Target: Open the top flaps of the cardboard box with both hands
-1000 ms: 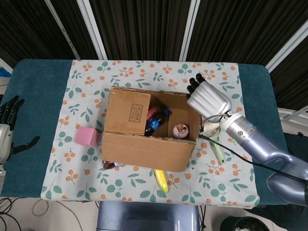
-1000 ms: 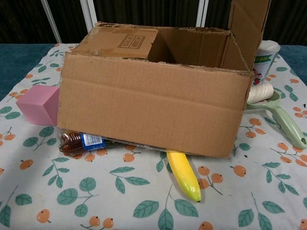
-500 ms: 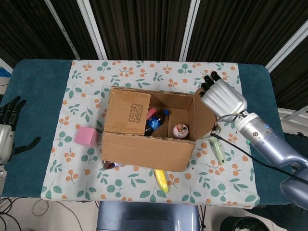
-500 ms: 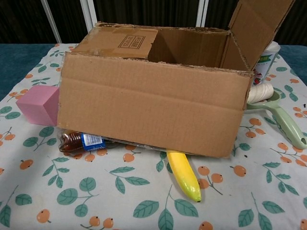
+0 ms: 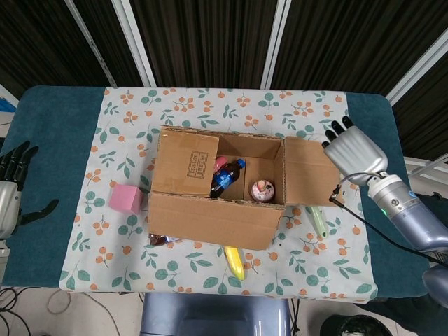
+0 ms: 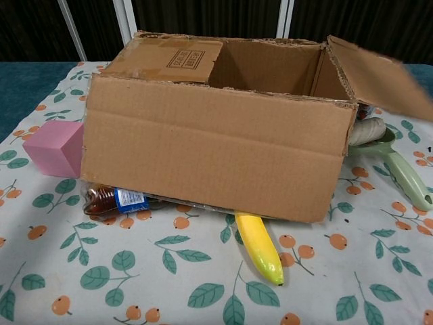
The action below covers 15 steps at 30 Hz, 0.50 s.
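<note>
Right flap [image 5: 310,180] out, pushed by right hand

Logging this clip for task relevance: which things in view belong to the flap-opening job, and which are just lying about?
Job:
cardboard box
right flap, folded outward
left flap, lying over the top
right hand
left hand

Lying about:
pink block
banana
green scoop
bottle under box

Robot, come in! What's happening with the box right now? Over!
Right hand open, beside the folded-out right flap. Left hand open, far off. Left flap still closed over the cardboard box.
</note>
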Motion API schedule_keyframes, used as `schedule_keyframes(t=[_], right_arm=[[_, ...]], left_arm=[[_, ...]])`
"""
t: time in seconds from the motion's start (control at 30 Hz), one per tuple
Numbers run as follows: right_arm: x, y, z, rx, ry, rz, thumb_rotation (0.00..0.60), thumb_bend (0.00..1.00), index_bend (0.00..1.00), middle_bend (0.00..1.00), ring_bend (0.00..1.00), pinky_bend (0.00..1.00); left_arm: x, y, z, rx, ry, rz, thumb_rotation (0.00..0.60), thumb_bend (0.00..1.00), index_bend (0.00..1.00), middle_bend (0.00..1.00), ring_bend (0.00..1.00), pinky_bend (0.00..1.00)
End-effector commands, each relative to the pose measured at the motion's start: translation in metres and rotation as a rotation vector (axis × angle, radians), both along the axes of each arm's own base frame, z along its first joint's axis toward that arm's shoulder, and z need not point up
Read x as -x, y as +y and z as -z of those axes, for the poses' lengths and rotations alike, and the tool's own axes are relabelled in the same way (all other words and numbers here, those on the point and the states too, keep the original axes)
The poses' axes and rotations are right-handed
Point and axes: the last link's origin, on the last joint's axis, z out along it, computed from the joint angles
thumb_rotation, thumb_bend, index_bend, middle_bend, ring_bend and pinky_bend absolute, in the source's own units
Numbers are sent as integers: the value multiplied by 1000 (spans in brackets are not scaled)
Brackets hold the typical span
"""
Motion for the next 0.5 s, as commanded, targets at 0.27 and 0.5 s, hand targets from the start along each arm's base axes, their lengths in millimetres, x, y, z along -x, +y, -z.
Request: schedule_keyframes(t=[0.27,0.5], right_arm=[[63,26,1,142,-347,181,600,714,303,214,181,241],[104,55,5,301,-552,281,600,378,70,66,112,229]], left_arm=[[-5,9,13,82,61,7,600,166,19,0,5,90],[-28,35,14,113,103,67,600,166,19,0,5,90]])
